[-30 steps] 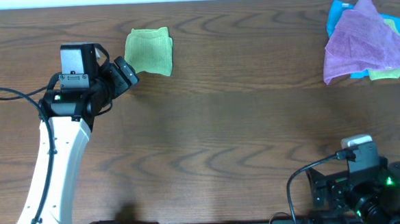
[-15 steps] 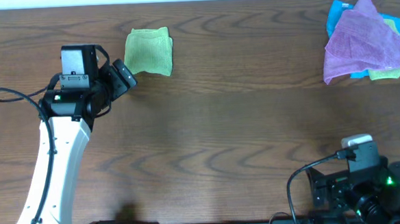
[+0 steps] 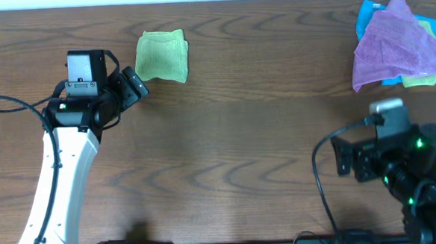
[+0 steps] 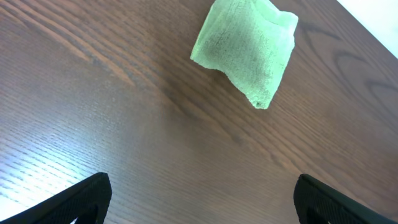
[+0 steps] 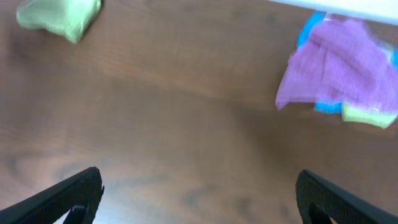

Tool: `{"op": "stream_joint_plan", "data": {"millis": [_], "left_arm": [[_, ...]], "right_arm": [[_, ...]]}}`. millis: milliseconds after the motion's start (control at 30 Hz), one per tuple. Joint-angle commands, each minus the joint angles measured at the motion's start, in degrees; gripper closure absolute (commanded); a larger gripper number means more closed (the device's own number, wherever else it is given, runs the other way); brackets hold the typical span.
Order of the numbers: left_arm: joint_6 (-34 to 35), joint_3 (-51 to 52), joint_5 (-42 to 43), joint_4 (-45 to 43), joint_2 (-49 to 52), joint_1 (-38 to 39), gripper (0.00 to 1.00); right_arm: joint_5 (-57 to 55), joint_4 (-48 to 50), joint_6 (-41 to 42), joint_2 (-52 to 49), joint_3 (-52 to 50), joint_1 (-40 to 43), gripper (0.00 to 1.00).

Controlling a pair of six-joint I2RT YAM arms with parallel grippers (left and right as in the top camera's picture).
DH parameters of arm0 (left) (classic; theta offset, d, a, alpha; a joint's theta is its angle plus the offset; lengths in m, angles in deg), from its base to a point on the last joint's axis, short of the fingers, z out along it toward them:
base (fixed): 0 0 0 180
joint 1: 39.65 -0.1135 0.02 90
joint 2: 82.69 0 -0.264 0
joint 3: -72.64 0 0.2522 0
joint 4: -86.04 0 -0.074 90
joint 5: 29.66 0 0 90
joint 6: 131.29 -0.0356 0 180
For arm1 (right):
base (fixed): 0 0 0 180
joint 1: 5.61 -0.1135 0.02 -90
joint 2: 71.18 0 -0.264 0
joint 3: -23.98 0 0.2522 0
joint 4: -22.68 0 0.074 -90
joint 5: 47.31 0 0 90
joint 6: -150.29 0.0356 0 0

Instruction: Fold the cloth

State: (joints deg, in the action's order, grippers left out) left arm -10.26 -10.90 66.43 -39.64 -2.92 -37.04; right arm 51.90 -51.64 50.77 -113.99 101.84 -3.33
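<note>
Dark brown wood-grain table [image 3: 248, 135] fills every view, with a white strip along its far edge. At the far right corner sits a heap of three cloths: a rumpled purple cloth [image 3: 393, 42] on top, a bright blue cloth [image 3: 366, 13] showing beneath it, and a yellow-green cloth edge [image 3: 422, 80] poking out below. Two arms are in view. The right gripper [image 5: 199, 199] sits well short of the heap with its dark fingertips spread wide and nothing between them.

One lime-green microfibre cloth [image 3: 162, 56] lies alone at the far left of the table, folded into a compact, roughly rectangular pad with uneven edges and one corner drooping to a point. The left gripper [image 3: 134, 83] is just beside its near-left corner, not touching it, with its jaws wide apart and empty.
</note>
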Motion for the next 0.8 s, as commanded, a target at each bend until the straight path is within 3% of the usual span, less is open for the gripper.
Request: {"op": "stream_joint_plan", "data": {"millis": [0,133,233,533,767], "left_arm": [[-1.05,-0.31,-0.76,0.17,-0.07,-0.35,0.05],[-1.05,-0.31,-0.76,0.37,-0.07,-0.35,0.05],[-1.03,-0.31,-0.74,0.66,-0.07,-0.35,0.05],[-1.03,-0.31,-0.74,1.66,-0.07,-0.35,0.05],[-1.03,-0.31,-0.72,1.68,-0.07,-0.35,0.05]], "right_arm": [[0.02,1.55,-0.39,-0.57,-0.61,-0.81,0.01],[0.02,5.64,-0.39,0.57,-7.78,-0.81,0.01],[0.02,10.93,-0.42,5.20,-19.93,-0.81,0.01],[0.02,10.91,-0.39,20.09,-43.04,-0.81,0.01],[0.02,11.13,-0.39,25.81,-48.33,-0.81,0.01]]}}
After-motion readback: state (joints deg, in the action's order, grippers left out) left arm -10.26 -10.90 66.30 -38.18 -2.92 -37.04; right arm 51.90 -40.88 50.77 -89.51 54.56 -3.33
